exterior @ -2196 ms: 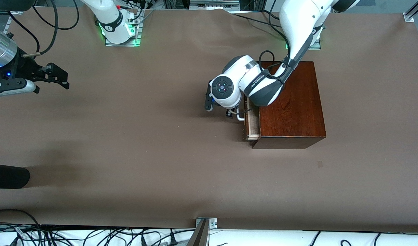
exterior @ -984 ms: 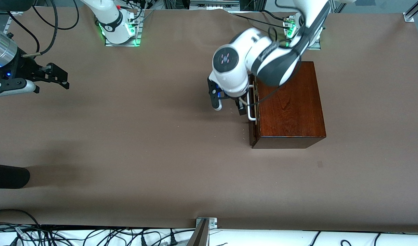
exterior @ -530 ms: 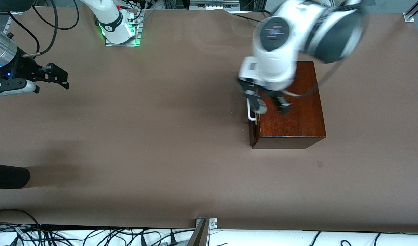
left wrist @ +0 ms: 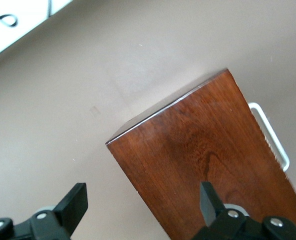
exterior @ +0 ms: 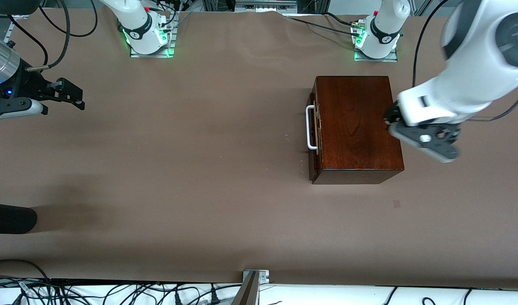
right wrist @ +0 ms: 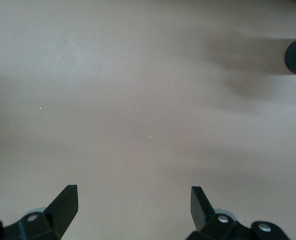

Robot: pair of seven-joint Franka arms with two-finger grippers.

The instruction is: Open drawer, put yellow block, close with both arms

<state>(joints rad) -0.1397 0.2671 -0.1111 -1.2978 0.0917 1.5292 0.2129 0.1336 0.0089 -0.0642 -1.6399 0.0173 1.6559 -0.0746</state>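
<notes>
The drawer (exterior: 313,127) sits flush in the dark wooden box (exterior: 358,127), its front and white bar handle (exterior: 310,128) facing the right arm's end of the counter (exterior: 199,169), the handle's long axis running from the robots' bases toward the front camera. No yellow block shows in any view; judging from the shut drawer, it likely lies inside, though that cannot be confirmed. The left gripper (exterior: 428,142) hangs up in the air over the box's edge at the left arm's end of the counter, so the handle lies across the whole lid from it; its wrist view looks down on the lid with the fingers (left wrist: 73,202) spread wide and holding nothing. The right gripper (exterior: 68,95) waits over bare counter at the right arm's end, well apart from the box, its fingers (right wrist: 63,200) likewise spread and empty. The left arm is much the nearer to the box. With the drawer closed, the task looks essentially finished.
</notes>
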